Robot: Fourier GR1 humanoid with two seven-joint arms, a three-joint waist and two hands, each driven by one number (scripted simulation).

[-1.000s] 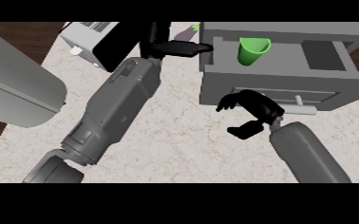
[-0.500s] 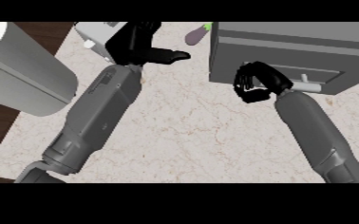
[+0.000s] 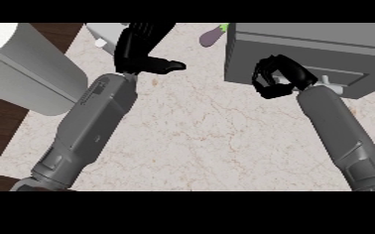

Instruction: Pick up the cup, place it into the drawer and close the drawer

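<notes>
The grey drawer unit (image 3: 307, 54) stands at the upper right, its drawer front looking pushed in, with a pale handle (image 3: 331, 86) showing beside my right wrist. The cup is not visible in this view. My right hand (image 3: 277, 77) rests against the drawer front with its fingers curled and nothing in them. My left hand (image 3: 141, 48) is up at the top centre-left, fingers straight and thumb sticking out to the right, holding nothing.
A purple eggplant (image 3: 212, 35) lies on the counter just left of the drawer unit. A large grey cylinder (image 3: 33, 72) stands at the left edge. A pale appliance (image 3: 102, 31) sits behind my left hand. Marble counter (image 3: 212, 139) spreads between my forearms.
One second ago the drawer stood open with the green cup inside. My right hand has risen to the drawer front, the drawer has slid in, and the cup is out of sight.
</notes>
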